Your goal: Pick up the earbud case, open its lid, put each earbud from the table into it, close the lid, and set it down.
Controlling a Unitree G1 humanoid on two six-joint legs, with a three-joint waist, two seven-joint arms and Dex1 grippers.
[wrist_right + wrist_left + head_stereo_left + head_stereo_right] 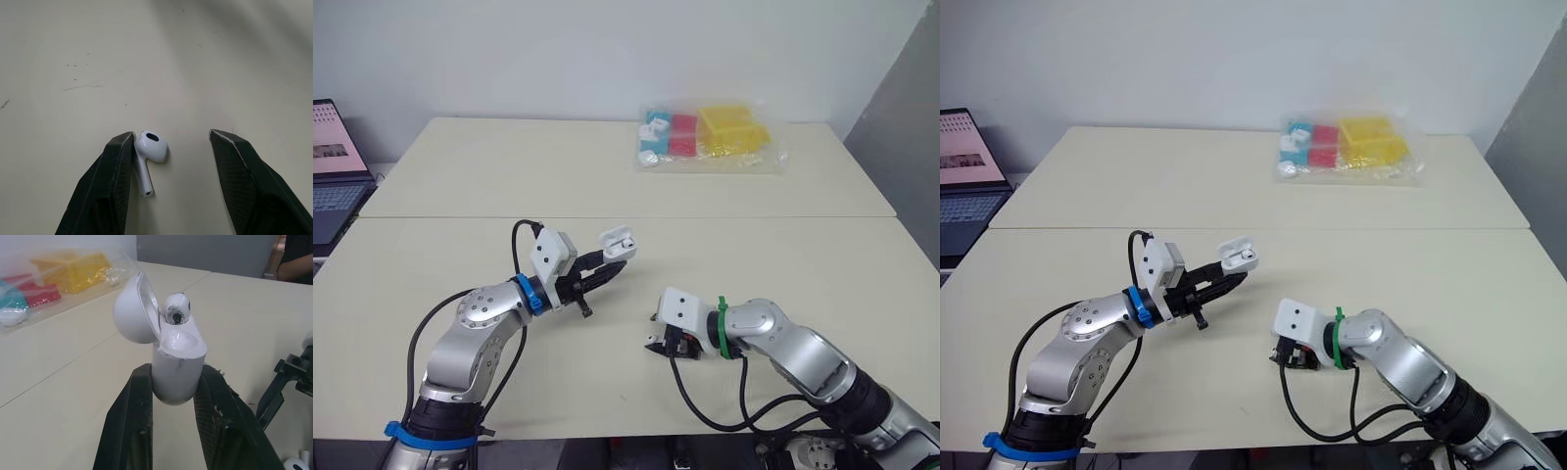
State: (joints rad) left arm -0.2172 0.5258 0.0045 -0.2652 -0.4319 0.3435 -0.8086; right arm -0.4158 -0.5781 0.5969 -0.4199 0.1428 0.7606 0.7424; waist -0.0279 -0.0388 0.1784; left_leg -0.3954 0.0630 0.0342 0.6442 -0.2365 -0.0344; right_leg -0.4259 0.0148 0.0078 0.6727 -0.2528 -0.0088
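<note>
My left gripper (610, 268) is shut on the white earbud case (178, 364) and holds it a little above the table, near the middle. The case's lid (134, 308) is swung open. One earbud (176, 308) sits in the case with its head sticking out. My right gripper (172, 137) is open and low over the table (803, 255), close to the front edge. A second white earbud (150, 149) lies on the table between its fingers, right beside one finger (115, 161) and well apart from the other.
A clear plastic bag (710, 137) of yellow, red and blue items lies at the back right of the table. An open laptop (333, 166) stands off the table's left side. A person's arm (296, 259) shows beyond the right edge.
</note>
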